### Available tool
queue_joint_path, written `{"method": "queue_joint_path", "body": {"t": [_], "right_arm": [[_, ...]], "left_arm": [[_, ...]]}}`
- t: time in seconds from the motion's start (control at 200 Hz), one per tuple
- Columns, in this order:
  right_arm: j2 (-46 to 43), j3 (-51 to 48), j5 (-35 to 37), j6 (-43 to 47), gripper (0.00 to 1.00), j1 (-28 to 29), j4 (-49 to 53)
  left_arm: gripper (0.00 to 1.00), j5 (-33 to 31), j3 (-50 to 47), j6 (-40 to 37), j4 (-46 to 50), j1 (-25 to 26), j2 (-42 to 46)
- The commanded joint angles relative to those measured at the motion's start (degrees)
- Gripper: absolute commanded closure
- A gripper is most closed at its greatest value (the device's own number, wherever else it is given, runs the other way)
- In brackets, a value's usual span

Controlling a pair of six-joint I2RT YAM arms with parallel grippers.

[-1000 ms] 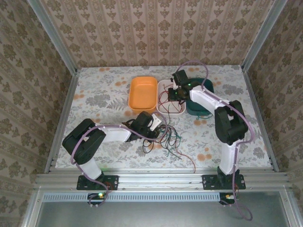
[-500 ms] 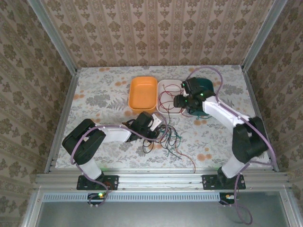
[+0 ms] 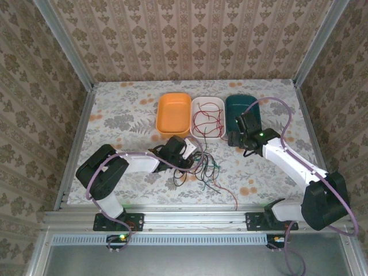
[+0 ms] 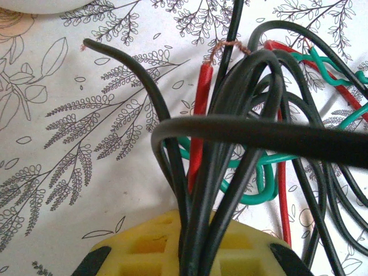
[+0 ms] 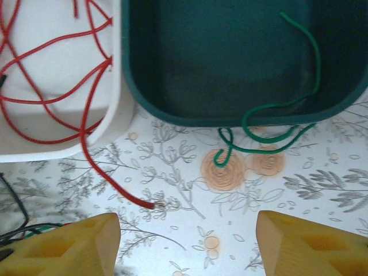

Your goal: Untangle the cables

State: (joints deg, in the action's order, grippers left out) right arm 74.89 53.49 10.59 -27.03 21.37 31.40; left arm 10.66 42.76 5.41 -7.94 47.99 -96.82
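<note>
Several thin black wires (image 4: pixel 201 224) sit pinched in my left claw (image 4: pixel 195 261); my right claw (image 5: pixel 188 233) gapes empty, a thin green wire (image 5: pixel 317 66) just ahead.

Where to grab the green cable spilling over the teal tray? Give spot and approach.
Grip the green cable where it lies flat on the table, just outside the teal tray. Come from above, jaws across the strand: it is free there.

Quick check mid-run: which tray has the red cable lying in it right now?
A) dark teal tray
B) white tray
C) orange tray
B: the red cable lies looped inside the white tray, with one end trailing over its near wall onto the table.
</note>
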Motion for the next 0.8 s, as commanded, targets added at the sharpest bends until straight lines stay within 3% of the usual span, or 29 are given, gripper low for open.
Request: {"method": "queue_joint_path", "body": {"t": [0.0, 0.335, 0.4, 0.51, 0.585, 0.705, 0.795], "right_arm": [[0.71, -0.08, -5.45, 1.08, 0.36, -0.01, -3.11], [8.87, 2.12, -9.51, 1.1, 0.41, -0.18, -4.42], [9.26, 1.64, -10.03, 1.02, 0.5, -0.44, -5.62], [9.8, 1.83, -10.71, 1.26, 0.78, -0.53, -6.99], [10.0, 2.41, -10.94, 1.81, 0.89, -0.48, -7.79], [11.21, 4.43, -11.7, 2.85, 0.97, -0.54, -7.93], [12.62, 6.18, -12.76, 3.16, 0.98, -0.54, -9.07]], "left_arm": [[1.0, -0.28, 1.37, -0.16, 0.08, 0.18, -1.84], [1.0, -0.7, 0.15, 0.27, -0.06, 0.42, -1.11], [1.0, -0.8, -0.12, 0.16, -0.12, 0.44, -0.92], [1.0, -0.63, -0.14, -0.03, 0.21, 0.37, -1.01], [1.0, -0.64, -0.18, -0.03, 0.17, 0.42, -1.07], [1.0, -0.64, -0.15, 0.2, 0.21, 0.44, -1.18], [1.0, -0.72, -0.27, 0.39, -0.17, 0.46, -1.18]]}}
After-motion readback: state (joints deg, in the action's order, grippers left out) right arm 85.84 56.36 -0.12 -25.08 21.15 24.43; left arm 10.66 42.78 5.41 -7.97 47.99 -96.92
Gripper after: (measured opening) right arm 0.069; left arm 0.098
